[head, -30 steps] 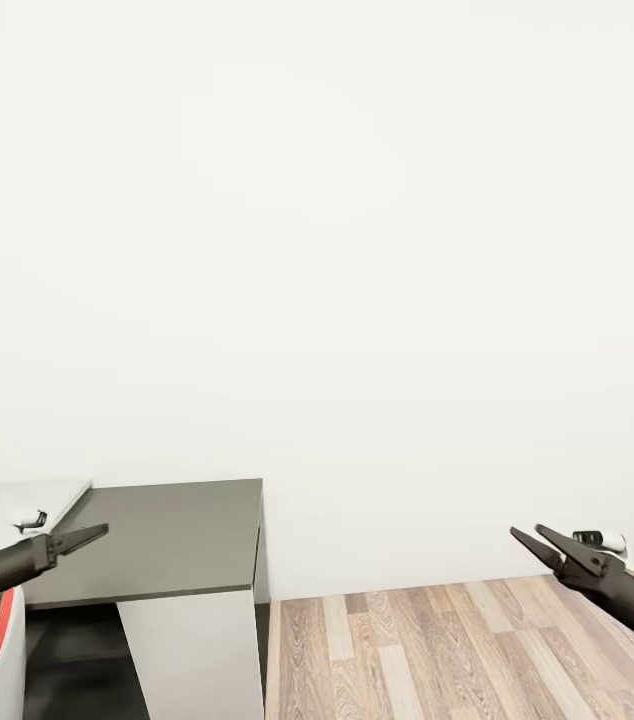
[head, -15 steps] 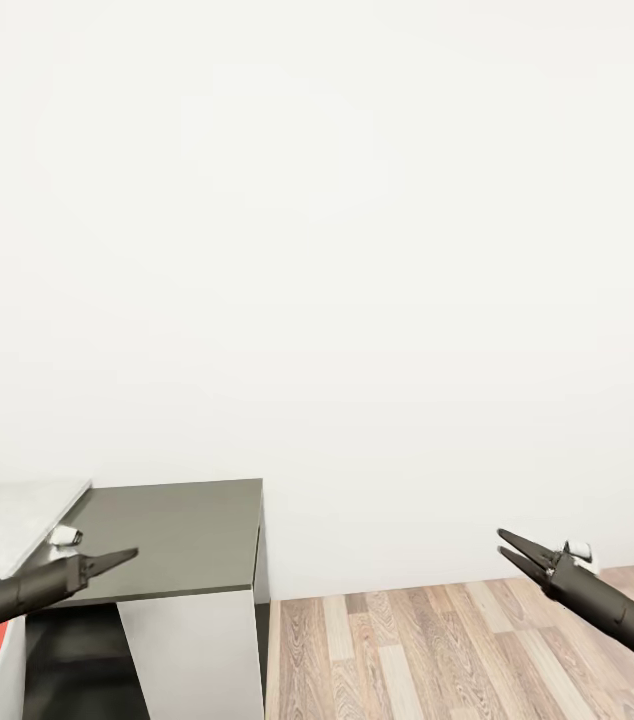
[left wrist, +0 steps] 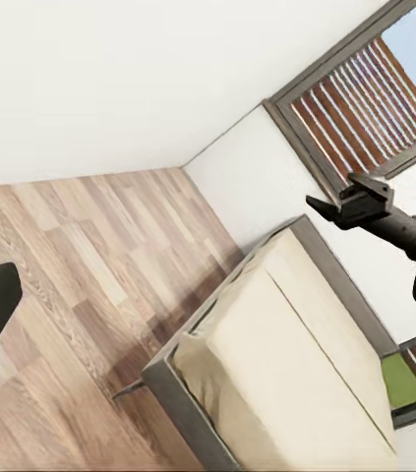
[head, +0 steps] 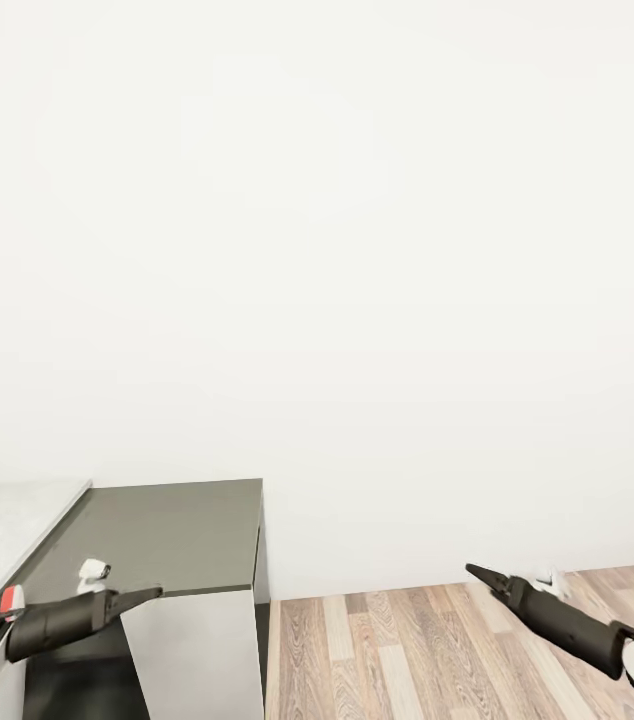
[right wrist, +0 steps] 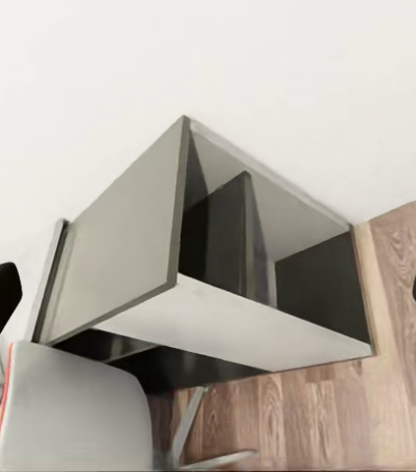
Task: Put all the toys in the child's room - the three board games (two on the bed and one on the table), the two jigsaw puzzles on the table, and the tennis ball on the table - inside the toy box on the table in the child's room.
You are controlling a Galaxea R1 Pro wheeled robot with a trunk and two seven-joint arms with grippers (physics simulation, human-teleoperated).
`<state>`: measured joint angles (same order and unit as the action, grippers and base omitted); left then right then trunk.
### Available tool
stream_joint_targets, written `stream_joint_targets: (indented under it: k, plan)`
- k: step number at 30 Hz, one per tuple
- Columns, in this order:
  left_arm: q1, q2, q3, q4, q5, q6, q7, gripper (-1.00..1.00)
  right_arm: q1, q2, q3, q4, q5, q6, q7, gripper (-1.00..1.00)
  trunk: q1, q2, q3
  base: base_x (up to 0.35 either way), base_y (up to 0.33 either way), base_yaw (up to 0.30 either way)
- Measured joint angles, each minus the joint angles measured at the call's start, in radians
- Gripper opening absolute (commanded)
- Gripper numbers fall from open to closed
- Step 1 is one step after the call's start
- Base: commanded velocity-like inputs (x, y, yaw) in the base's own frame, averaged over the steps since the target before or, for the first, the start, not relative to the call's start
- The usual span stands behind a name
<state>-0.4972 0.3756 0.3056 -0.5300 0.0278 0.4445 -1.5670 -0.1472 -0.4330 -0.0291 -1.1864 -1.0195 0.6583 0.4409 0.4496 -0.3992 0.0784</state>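
The toys, the board games, the jigsaw puzzles, the tennis ball and the toy box are out of view. A corner of the light-grey table (head: 2, 520) shows at the far left of the head view. My left gripper (head: 152, 595) hovers over the front edge of the dark grey side cabinet (head: 172, 535). My right gripper (head: 475, 572) hangs over the wood floor, open and empty. The left wrist view shows the bed (left wrist: 286, 374), a beige mattress in a grey frame with a green patch (left wrist: 404, 379) at its far end. My right gripper (left wrist: 337, 202) shows above it with jaws apart.
A white wall stands ahead. The side cabinet (right wrist: 129, 246) has open dark compartments below its top. Wood floor (head: 437, 650) stretches to the right of it. A slatted window (left wrist: 365, 98) sits on the wall behind the bed. A white chair with a red edge (right wrist: 60, 413) is beside the cabinet.
Both arms have sunk lower and drawn inward: the left gripper slid right along the cabinet's front, the right gripper slid left over the floor. The camera has not shifted.
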Motion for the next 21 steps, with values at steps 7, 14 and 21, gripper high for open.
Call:
stream_joint_targets:
  k: [7, 14, 21]
  plan:
    - [0.065, -0.051, -0.004, 0.004, -0.058, -0.02, 0.131, 1.0, 0.0, 0.033, 0.038, 0.038, 0.084, -0.006, -0.035, 1.0, 0.0, 0.0, 0.0, 0.0, 0.0, 0.0]
    - [0.134, -0.1, -0.006, 0.009, -0.082, -0.04, 0.279, 1.0, 0.0, 0.078, 0.051, 0.143, 0.195, -0.008, -0.041, 1.0, 0.0, 0.0, 0.0, 0.0, 0.0, 0.0]
    - [0.201, -0.124, -0.008, 0.015, -0.086, -0.073, 0.425, 1.0, 0.001, 0.098, 0.054, 0.255, 0.284, -0.088, -0.039, 1.0, 0.0, 0.0, 0.0, 0.0, 0.0, 0.0]
